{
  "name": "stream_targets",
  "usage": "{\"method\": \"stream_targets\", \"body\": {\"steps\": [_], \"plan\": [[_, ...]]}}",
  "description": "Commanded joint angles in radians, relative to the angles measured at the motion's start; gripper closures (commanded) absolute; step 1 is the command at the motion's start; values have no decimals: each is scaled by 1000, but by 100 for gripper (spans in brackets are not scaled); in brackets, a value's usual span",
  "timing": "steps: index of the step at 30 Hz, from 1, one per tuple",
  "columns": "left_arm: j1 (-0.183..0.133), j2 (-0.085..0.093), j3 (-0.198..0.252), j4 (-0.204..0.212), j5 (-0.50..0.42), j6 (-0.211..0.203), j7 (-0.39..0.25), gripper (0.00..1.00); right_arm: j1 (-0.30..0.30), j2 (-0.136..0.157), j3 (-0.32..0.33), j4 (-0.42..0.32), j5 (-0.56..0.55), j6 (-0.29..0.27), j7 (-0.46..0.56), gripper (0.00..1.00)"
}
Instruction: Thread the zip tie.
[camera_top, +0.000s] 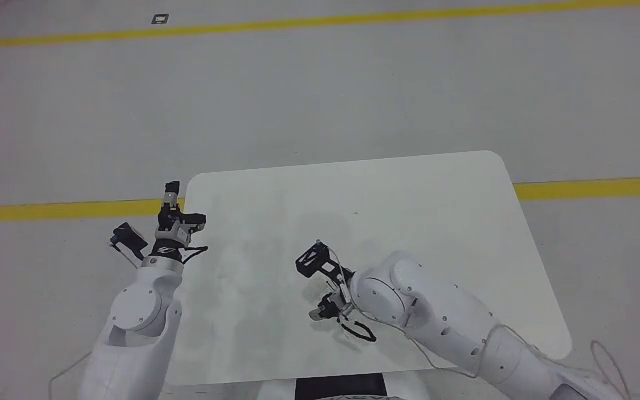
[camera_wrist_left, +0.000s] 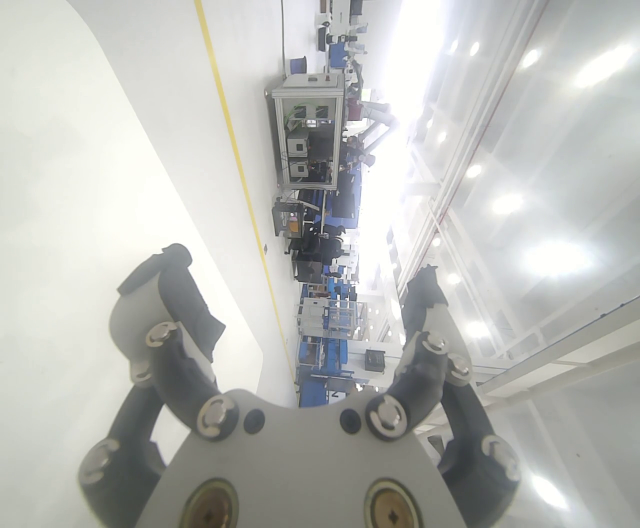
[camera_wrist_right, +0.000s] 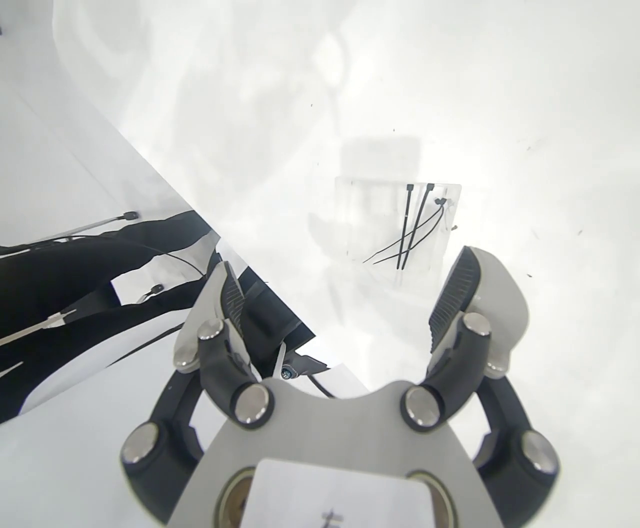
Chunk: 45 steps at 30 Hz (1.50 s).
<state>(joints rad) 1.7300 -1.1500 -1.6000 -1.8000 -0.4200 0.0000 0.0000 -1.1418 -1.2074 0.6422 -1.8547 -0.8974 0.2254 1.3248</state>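
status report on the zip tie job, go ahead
Left gripper open, empty, by the table edge. Right gripper open, empty, facing the zip ties. Ties lie loose on a clear tray, untouched. Nothing seen between.

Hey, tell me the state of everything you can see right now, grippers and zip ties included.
left gripper: open, empty.
right gripper: open, empty, above the table.
zip ties: four, loose, none threaded, lying crossed over each other.
clear tray: flat on the table, with the zip ties on it.
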Motion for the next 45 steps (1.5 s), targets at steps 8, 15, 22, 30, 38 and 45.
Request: {"method": "stream_targets", "body": {"steps": [8,15,22,30,38,45], "plan": [[0,0,0,0,0,0,0,0,57,-32,-55,62,-26,106,55,0],[0,0,0,0,0,0,0,0,46,-34,-57,57,-13,81,19,0],[0,0,0,0,0,0,0,0,56,-38,-80,55,-52,56,30,0],[0,0,0,0,0,0,0,0,52,-38,-82,57,-92,72,21,0],[0,0,0,0,0,0,0,0,46,-44,-78,58,-135,90,39,65],[0,0,0,0,0,0,0,0,38,-50,-76,70,-177,94,43,85]]}}
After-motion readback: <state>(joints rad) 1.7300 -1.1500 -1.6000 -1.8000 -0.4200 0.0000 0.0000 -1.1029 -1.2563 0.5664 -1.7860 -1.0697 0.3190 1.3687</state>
